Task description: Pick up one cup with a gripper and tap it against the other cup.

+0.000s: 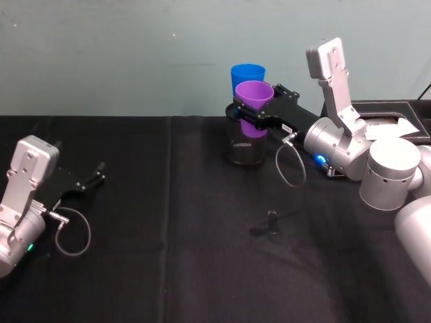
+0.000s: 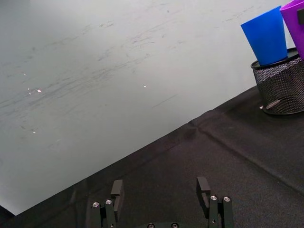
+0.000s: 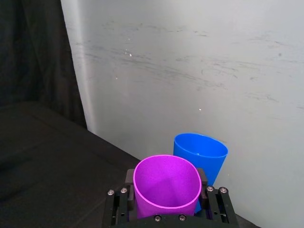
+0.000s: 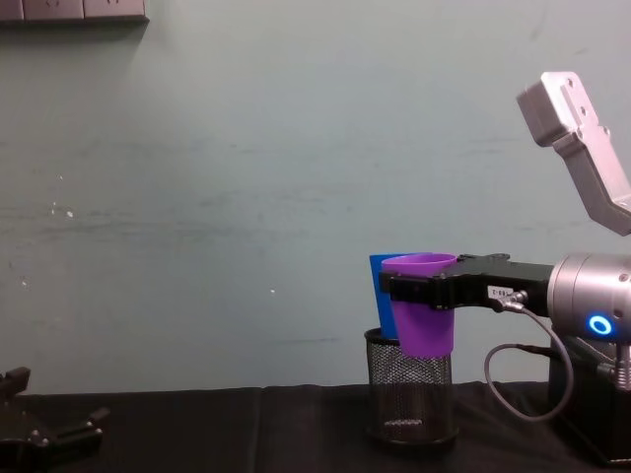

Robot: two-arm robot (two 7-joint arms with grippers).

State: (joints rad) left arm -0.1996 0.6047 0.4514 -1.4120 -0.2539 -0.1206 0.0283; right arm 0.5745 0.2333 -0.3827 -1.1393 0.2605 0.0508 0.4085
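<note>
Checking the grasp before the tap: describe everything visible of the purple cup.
The purple cup is a smooth, tapered tumbler, plastic by its look, empty, upright, mouth up. The right gripper clamps it by its upper part, off the table. It hangs close in front of the blue cup, which stands on top of a mesh holder; whether the cups touch cannot be told.

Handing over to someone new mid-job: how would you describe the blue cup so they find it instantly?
At the far middle of the black table, against the pale wall, sits a black mesh holder. The blue cup stands on top of it, just behind the purple cup held by the right gripper. Unlike its purple neighbour, it is blue and nothing grips it.
</note>
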